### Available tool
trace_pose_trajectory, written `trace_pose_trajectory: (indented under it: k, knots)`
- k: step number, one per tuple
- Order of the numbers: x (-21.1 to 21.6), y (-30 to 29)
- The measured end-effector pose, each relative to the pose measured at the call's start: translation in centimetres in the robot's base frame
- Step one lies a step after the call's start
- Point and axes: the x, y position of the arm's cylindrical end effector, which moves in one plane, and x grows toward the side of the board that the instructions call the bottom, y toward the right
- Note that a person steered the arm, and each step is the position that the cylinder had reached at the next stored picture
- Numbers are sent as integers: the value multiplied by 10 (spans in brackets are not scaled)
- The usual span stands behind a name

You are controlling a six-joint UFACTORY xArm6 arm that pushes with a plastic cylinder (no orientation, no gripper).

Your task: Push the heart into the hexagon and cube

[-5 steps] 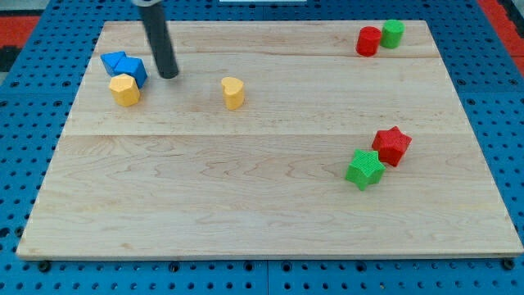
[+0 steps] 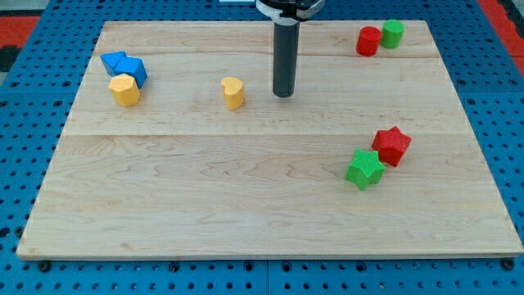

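Standing on the wooden board [image 2: 246,188], my tip [image 2: 283,94] sits just to the right of the yellow heart [image 2: 233,93], a small gap between them. No pincer exists on this arm, only the straight dark rod, so nothing is gripped. Well to the left of the heart, the yellow hexagon [image 2: 125,89] touches the blue cube [image 2: 135,70], with another blue block [image 2: 114,62] pressed against the cube's far-left side. At the far right, a red cylinder [image 2: 368,41] and green cylinder [image 2: 393,34] sit side by side. Nearer, on the right, a red star [image 2: 391,146] touches a green star [image 2: 363,169].
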Motion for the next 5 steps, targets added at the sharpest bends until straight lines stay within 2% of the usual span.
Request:
trace_pose_trajectory:
  k: [1, 4, 5]
  knots:
    - [0, -16]
    - [0, -133]
    - [4, -114]
